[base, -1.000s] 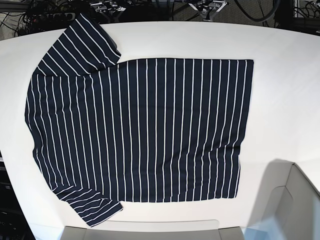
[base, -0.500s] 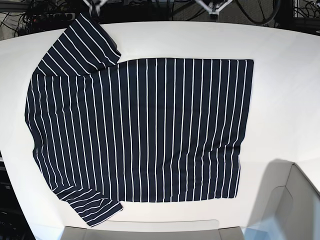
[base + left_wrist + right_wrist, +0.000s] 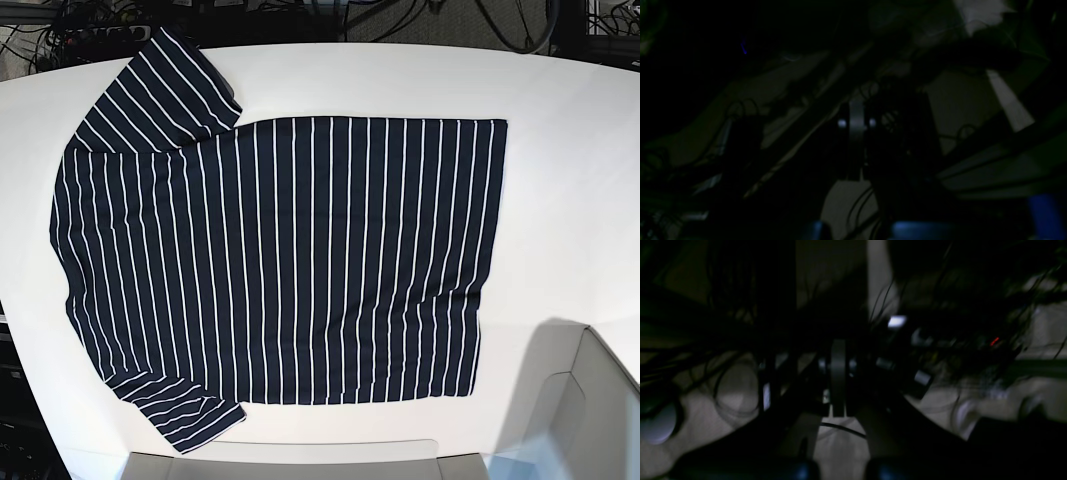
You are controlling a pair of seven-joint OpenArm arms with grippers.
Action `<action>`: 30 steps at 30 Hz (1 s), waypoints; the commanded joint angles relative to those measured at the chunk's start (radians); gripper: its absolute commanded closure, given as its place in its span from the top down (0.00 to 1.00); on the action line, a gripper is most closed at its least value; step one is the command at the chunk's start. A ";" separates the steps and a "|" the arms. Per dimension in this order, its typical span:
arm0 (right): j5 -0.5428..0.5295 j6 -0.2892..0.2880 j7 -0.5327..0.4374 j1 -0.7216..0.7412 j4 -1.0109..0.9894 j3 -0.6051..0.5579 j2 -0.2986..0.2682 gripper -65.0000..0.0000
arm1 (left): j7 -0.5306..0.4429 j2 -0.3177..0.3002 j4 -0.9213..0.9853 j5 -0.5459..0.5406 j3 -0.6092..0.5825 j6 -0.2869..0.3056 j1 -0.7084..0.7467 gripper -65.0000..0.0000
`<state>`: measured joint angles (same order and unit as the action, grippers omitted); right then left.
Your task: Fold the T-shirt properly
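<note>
One garment: the T-shirt (image 3: 280,260) lies flat and unfolded on the white table (image 3: 560,150), filling the middle of the base view, pinstripes running from 12 to 6 o'clock.
Sleeves: one sleeve (image 3: 165,85) points to 11 o'clock and reaches the table's far edge; the other sleeve (image 3: 190,415) points to 7 o'clock, close to the near edge.
Hem: the straight edge sits at 3 o'clock, with bare table beyond it.
Left gripper (image 3: 857,125): my jaws are closed together on nothing; it is off the table among dark cables, so only my wrist view shows it.
Right gripper (image 3: 838,368): likewise pressed closed and empty, away from the cloth, in a dim, blurred wrist view.
Progress: I judge no fold has been made yet.
Risk, closed jaws: if I come down like this I would only push the cloth into wrinkles instead of pinching it.
Risk, edge sleeves: dragging the shirt toward 12 or 6 o'clock could slide a sleeve off the table.
Risk, uneven lift: if my two grips take unlike spots, the stripes would skew and the fold would lie crooked.
Risk, thin cloth: pinching one layer only could leave the underside behind.
</note>
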<state>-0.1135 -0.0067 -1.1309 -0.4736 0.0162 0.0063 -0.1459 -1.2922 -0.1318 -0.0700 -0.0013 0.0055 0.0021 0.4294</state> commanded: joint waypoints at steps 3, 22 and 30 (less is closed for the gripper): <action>-0.015 0.004 -0.024 -0.044 0.049 0.004 -0.004 0.01 | -0.050 -0.030 -0.073 -0.006 0.001 -0.006 0.052 0.01; -0.234 0.004 -0.021 -0.653 1.252 0.002 -0.048 0.18 | -0.045 -0.021 -1.057 -0.006 0.100 -0.012 0.544 0.01; -0.480 0.004 0.114 -0.818 1.596 0.002 -0.192 0.23 | -0.011 -0.021 -1.227 -0.004 0.109 -0.011 0.561 0.17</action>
<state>-0.6018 -0.0006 -0.9840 -1.2625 1.6077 0.0067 -0.3325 -1.2797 -0.1505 -1.2888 0.0002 0.1101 -0.0071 0.9691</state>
